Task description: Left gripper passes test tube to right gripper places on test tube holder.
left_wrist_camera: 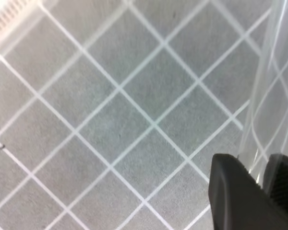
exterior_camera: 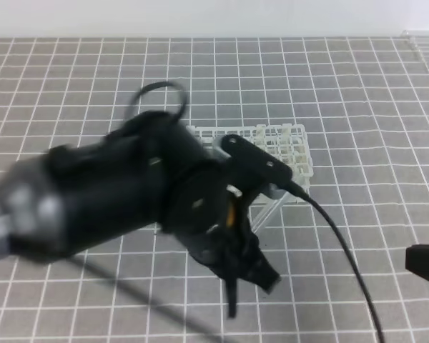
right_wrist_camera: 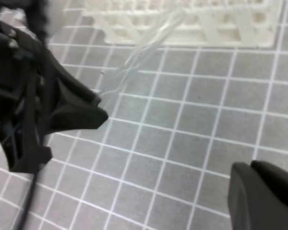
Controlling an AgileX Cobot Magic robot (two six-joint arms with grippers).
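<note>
A: What is lying on the grey, white-gridded table?
B: A white plastic grid rack is sitting far of centre. The black two-fingered left tool is clamping the thin clear glass tube near it.
A: And the black right tool?
B: It is waiting closed, holding nothing, near right.

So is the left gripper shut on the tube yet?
Yes. In its wrist view the left gripper has both fingers closed against the clear tube, which rises from between them; the right wrist view shows the tube off the mat.

black arm, orange band, trailing black cable
</note>
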